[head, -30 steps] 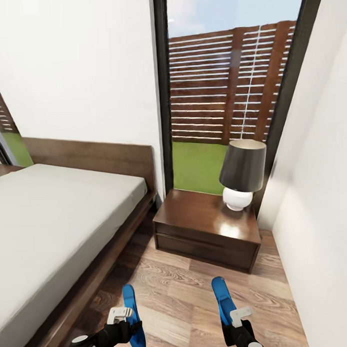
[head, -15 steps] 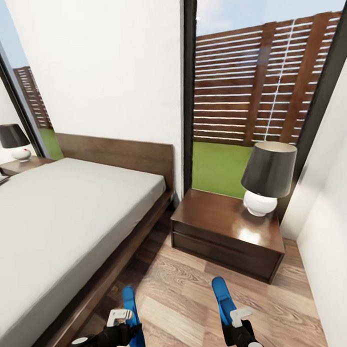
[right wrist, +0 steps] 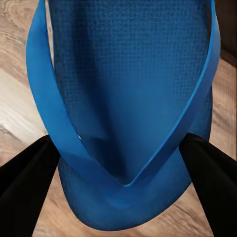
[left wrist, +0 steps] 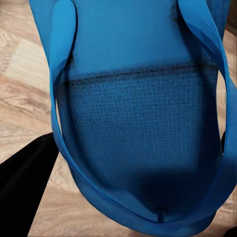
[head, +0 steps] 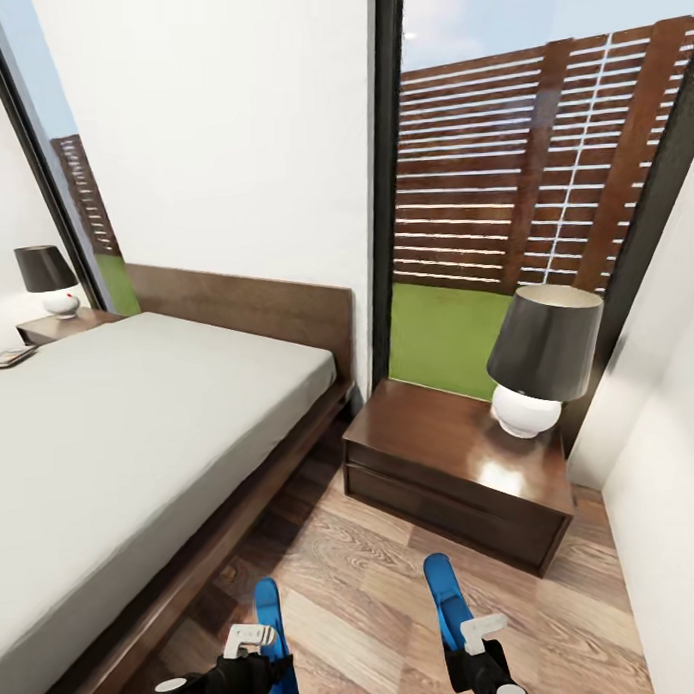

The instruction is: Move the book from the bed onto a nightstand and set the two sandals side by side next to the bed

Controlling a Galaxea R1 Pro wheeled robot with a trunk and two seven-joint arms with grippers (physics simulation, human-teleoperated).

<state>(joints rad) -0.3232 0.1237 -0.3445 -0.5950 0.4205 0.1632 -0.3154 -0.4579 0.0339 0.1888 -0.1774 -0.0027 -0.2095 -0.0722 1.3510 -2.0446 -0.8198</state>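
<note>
Gripping, left: the left sandal (head: 271,630) is held at the left gripper (head: 249,646), which is clenched on it near the bottom edge of the head view; its blue sole and straps (left wrist: 143,123) are seen close up from the left wrist, with wood floor behind.
Gripping, right: the right sandal (head: 448,596) is grasped by the right gripper (head: 475,635); from the right wrist, its V-shaped strap (right wrist: 123,182) is seen between two dark fingers (right wrist: 22,182).
Sandals: both are carried above the floor (head: 365,586), heels pointed toward the near nightstand, apart from each other.
Bed: the bed (head: 130,435) is seen on the left of the head view, with a bare grey mattress and a dark wood headboard against the white wall.
Book: a small flat thing (head: 9,357) lies at the far edge of the bed area; whether it is the book cannot be told.
Near nightstand: the near nightstand (head: 456,473) stands just beside the bed, and a lamp (head: 542,355) with a dark shade is set on it.
Far nightstand: the far nightstand (head: 61,325) with a second lamp (head: 47,277) is seen beyond the bed.
Window: a slatted fence (head: 541,170) and grass are shown through the glass.
</note>
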